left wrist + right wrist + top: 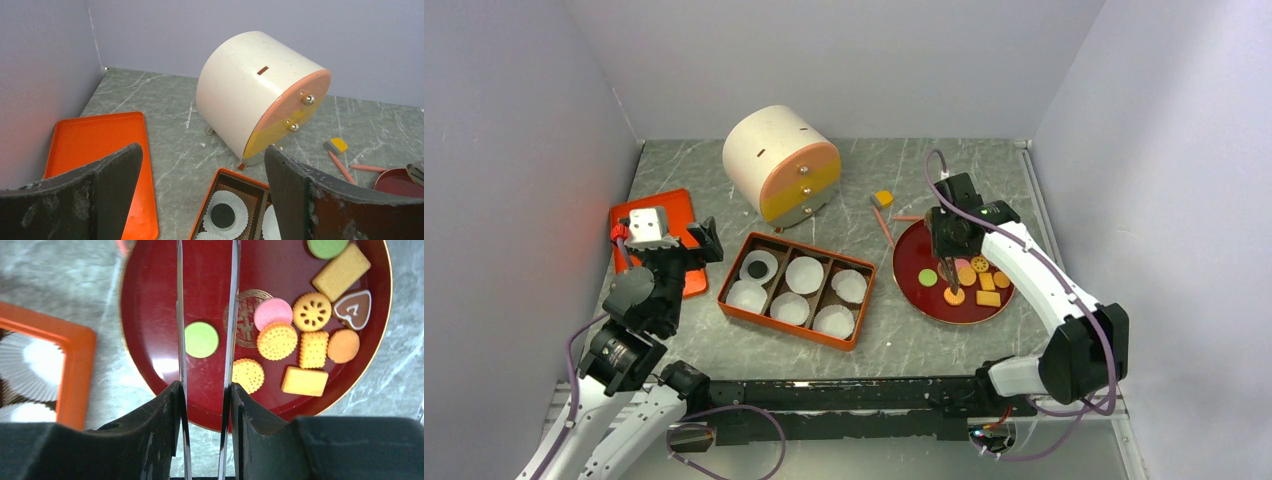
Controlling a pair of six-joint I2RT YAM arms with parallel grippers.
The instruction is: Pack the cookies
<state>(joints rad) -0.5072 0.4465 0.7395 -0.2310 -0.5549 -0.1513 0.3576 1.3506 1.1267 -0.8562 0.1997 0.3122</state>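
Observation:
Several cookies lie on a red plate (916, 297) at the right: a green round (927, 277), orange-yellow rounds and squares (988, 283). In the right wrist view the green cookie (201, 339) lies between the two blades of metal tongs (179, 315); pink (272, 313), brown heart (352, 308) and yellow pieces sit to its right on the plate (150, 295). My right gripper (951, 243) (205, 388) is shut on the tongs, above the plate. One black cookie (756, 268) (222, 215) lies in a paper cup in the orange box (723, 292). My left gripper (698, 243) (202, 150) is open and empty, left of the box.
The box holds several white fluted cups (805, 274). A white drum-shaped cabinet with pink and yellow drawers (776, 160) (250, 95) stands behind it. An orange lid (679, 212) (95, 145) lies at the far left. Pink sticks (884, 228) and a small yellow piece (883, 198) lie behind the plate.

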